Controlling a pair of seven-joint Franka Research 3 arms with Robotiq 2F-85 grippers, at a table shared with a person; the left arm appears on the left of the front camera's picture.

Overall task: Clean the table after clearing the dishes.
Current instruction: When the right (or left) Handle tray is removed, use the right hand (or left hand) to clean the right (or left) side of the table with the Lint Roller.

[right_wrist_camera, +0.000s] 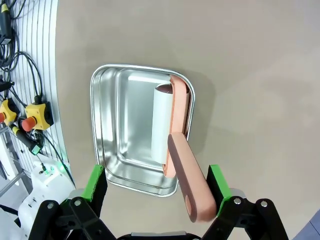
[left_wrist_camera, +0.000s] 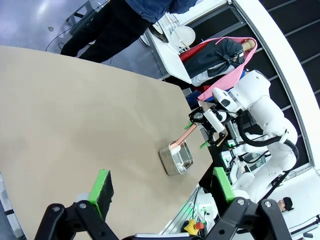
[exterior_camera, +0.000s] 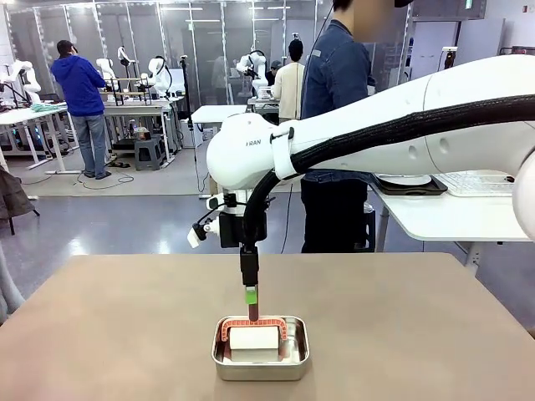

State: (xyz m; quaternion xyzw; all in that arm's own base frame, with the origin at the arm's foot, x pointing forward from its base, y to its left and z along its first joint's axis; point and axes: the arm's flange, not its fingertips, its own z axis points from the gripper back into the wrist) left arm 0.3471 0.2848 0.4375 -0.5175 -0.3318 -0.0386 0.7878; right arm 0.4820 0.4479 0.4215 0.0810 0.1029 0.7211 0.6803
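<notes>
Clearing looks done: table holds just steel pan with roller. Cleaning not yet begun; your right gripper gapes wide at roller handle, left gripper wide, empty.

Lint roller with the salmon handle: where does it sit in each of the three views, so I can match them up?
Front view: the lint roller is low centre, lying in the steel pan.
Left wrist view: lint roller right of centre, small, with its handle poking out of the pan.
Right wrist view: lint roller in the middle, with its handle running toward the bottom edge.
Shared landmark: the steel pan on the tan table.
</notes>
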